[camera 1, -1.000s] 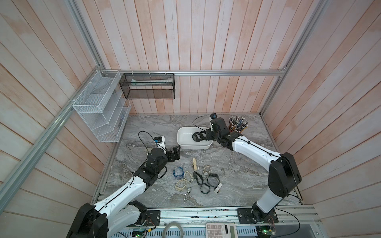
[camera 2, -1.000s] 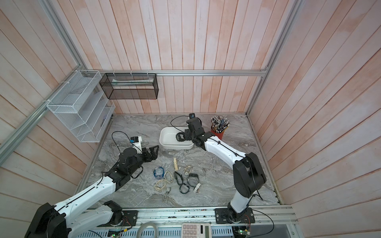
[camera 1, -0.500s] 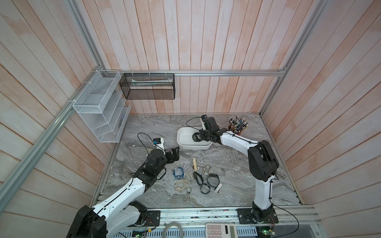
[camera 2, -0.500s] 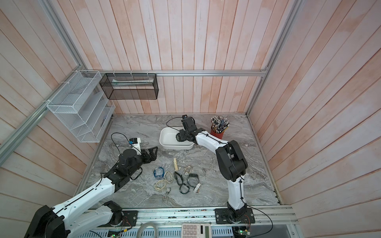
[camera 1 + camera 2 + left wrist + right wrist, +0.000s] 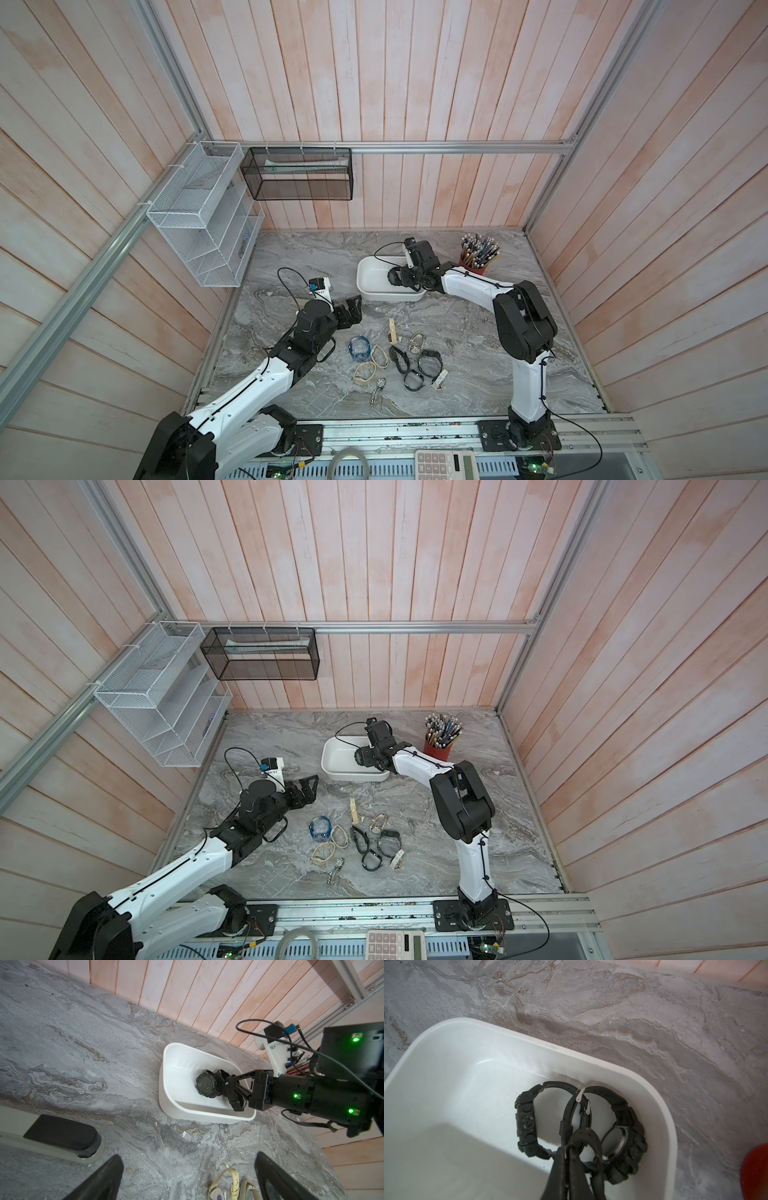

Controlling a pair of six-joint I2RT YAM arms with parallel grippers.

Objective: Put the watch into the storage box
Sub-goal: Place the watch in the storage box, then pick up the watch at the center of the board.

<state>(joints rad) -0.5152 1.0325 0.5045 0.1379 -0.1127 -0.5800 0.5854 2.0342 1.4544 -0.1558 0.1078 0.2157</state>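
Note:
The storage box (image 5: 366, 292) is a shallow white tub at the back middle of the marble table, seen in both top views (image 5: 331, 771). My right gripper (image 5: 406, 277) reaches into it from the right and is shut on the strap of a black watch (image 5: 526, 1122), which hangs low inside the box (image 5: 446, 1028). A second black watch (image 5: 630, 1142) leans against the box wall beside it. The left wrist view shows another black watch face-on inside the box (image 5: 166, 1103). My left gripper (image 5: 351, 311) hovers open and empty, in front of and left of the box.
Several loose watches and bands (image 5: 409, 361) lie in the front middle, with a blue band (image 5: 359, 347) and a wooden clip (image 5: 392, 330). A red pencil cup (image 5: 478, 266) stands right of the box. A white wire rack (image 5: 203, 232) and black mesh basket (image 5: 297, 178) hang on the walls.
My right arm has folded its elbow up and carried the watch from the box's right edge further in over the box floor. The left arm has hardly moved.

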